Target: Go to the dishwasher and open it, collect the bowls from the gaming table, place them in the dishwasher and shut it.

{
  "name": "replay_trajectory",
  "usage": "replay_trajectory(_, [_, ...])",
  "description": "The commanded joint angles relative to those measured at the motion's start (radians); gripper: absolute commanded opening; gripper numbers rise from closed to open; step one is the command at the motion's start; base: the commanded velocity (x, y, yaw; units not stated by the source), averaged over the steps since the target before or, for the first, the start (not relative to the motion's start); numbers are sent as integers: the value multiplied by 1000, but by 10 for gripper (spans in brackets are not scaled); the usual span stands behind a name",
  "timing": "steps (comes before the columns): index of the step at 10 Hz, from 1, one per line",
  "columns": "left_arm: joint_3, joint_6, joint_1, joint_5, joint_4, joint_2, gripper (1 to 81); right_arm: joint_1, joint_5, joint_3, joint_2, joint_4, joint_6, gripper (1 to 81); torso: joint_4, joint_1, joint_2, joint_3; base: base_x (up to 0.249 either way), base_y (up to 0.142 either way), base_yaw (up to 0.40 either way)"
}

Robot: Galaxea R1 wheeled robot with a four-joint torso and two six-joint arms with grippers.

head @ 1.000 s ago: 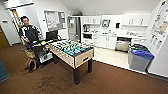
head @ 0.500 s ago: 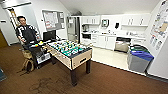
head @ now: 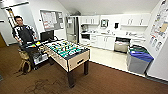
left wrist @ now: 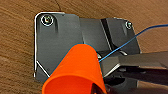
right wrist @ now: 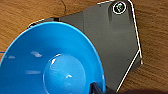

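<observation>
Right hand: a blue bowl [right wrist: 50, 65] shows large at the wrist; grip cannot be told.
Left hand: an orange cup [left wrist: 75, 72] close by; grip unclear.
Dishwasher [head: 122, 45]: under the far counter, beyond the foosball table [head: 67, 52].
Person [head: 22, 31]: stands beside a cart.

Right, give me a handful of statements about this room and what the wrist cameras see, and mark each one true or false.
1. A table-football table with a green field stands on brown carpet. True.
2. The person stands by the bins at the right wall. False: the person stands on the left of the head view, beyond the table-football table.
3. The bowl close up in the right wrist view is blue. True.
4. The cone-shaped thing close up in the left wrist view is green. False: it is orange.
5. The nearest bin has a blue lid. True.
</observation>
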Motion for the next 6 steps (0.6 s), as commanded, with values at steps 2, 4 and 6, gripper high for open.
replay_trajectory(2, [2, 2, -38, 30, 12, -10, 10, 41, 6, 24, 31, -30, -10, 10, 0, 0, 0, 0, 109, -104, 0])
replay_trajectory(4, [2, 2, -38, 30, 12, -8, 10, 39, 6, 22, 31, -30, -10, 10, 0, 0, 0, 0, 117, -75, 0])
replay_trajectory(6, [2, 2, -38, 30, 12, -8, 10, 39, 6, 22, 31, -30, -10, 10, 0, 0, 0, 0, 117, -74, 0])
